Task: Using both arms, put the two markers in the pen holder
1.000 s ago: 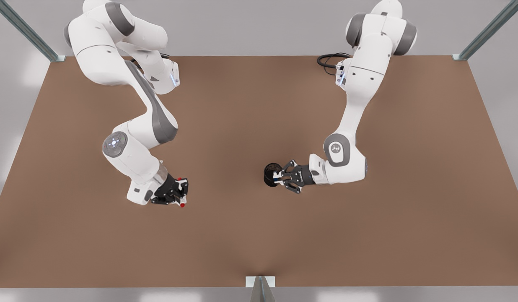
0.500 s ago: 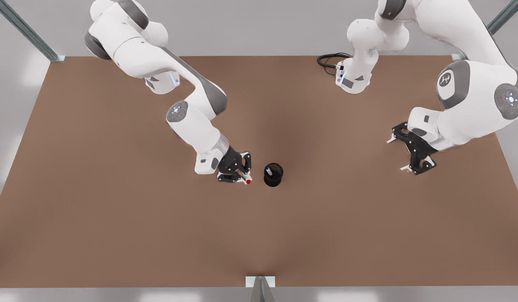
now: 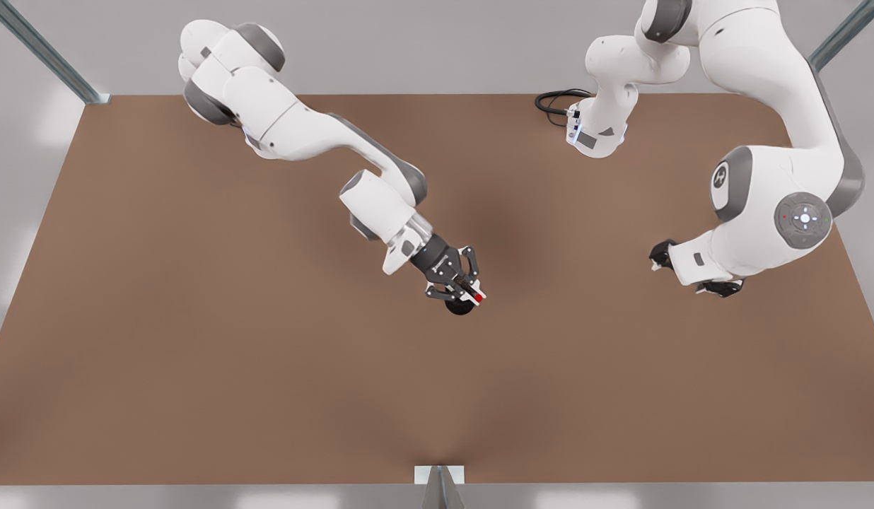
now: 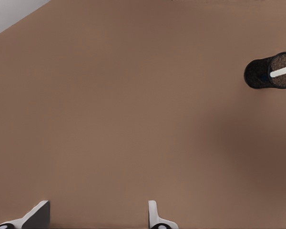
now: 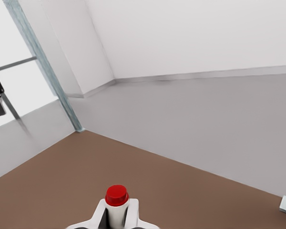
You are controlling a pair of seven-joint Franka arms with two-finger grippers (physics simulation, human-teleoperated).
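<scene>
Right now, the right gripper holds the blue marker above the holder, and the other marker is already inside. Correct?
No. The right wrist view shows the right gripper holding the red marker, not a blue one. It is above the holder, and the other marker is already inside.

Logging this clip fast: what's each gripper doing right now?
Right gripper: shut on the red-capped marker, above the pen holder.
Left gripper: open, holding nothing, away from the holder.
</scene>
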